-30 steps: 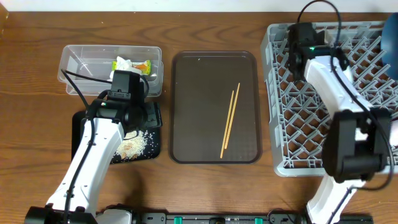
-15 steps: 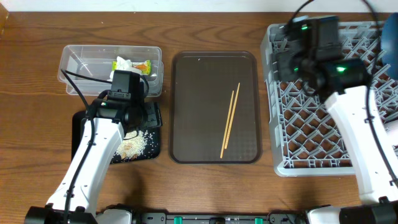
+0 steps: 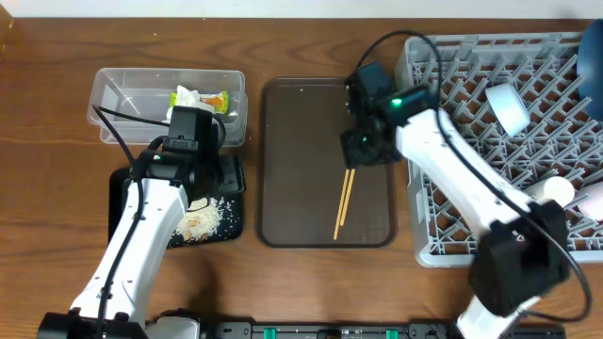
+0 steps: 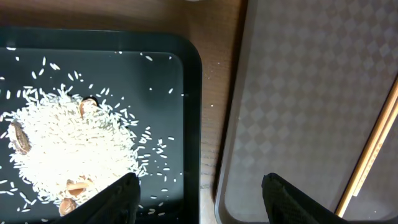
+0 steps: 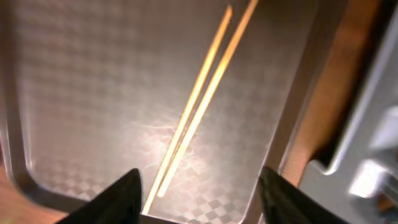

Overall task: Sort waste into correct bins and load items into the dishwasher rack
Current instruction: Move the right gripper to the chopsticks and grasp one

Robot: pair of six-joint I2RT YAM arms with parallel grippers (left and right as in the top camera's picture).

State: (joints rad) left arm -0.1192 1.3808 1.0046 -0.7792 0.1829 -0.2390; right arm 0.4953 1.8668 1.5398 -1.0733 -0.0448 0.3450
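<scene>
The wooden chopstick pair (image 3: 343, 202) lies on the brown serving tray (image 3: 292, 160), and also shows in the right wrist view (image 5: 199, 106) and the left wrist view (image 4: 373, 149). My right gripper (image 3: 363, 151) (image 5: 199, 186) is open and empty just above the chopsticks' upper end. My left gripper (image 3: 212, 176) (image 4: 202, 193) is open and empty over the right rim of the black tray (image 3: 127, 202) (image 4: 189, 124), which holds rice scraps (image 3: 203, 221) (image 4: 68, 149). The clear tub (image 3: 122, 94) holds the yellow-green wrapper (image 3: 217, 99) and a white tissue (image 3: 186, 96). The grey rack (image 3: 471, 132) holds three white cups (image 3: 507, 106) (image 3: 551, 191).
A dark-blue plate edge (image 3: 594, 42) shows at the rack's far right corner. The rack's left wall stands close to the serving tray's right rim (image 5: 311, 93). Bare wood table (image 3: 47, 188) lies to the left of the bins.
My right arm has swung left from over the rack to above the chopsticks on the serving tray. A white cup now shows uncovered in the rack. The left arm has not moved.
</scene>
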